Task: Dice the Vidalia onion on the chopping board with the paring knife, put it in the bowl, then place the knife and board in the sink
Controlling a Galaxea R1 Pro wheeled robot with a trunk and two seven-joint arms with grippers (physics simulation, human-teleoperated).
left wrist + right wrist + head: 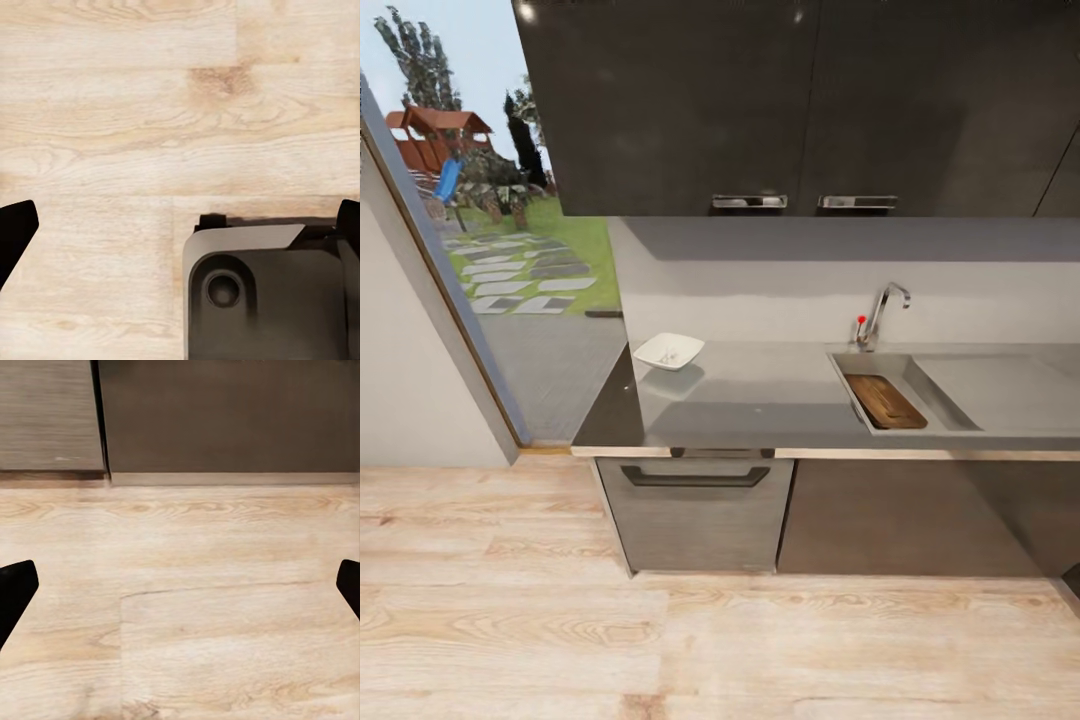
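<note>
Facing the bench (760,395) from back on the wooden floor (510,640). Chopping board (884,401) lying inside the sink (950,405), below the faucet (882,312); white bowl (669,351) resting near the bench's left end. Onion and paring knife too small to make out. Left claw (180,225) and right claw (180,585) both spread wide, empty, aimed at the floor. Best done by confirming the knife lies in the basin beside the board before finishing.

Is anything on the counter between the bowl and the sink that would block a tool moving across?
Nothing visible does. The countertop stretch between the bowl and the sink looks bare; the chopping board already lies inside the sink.
</note>
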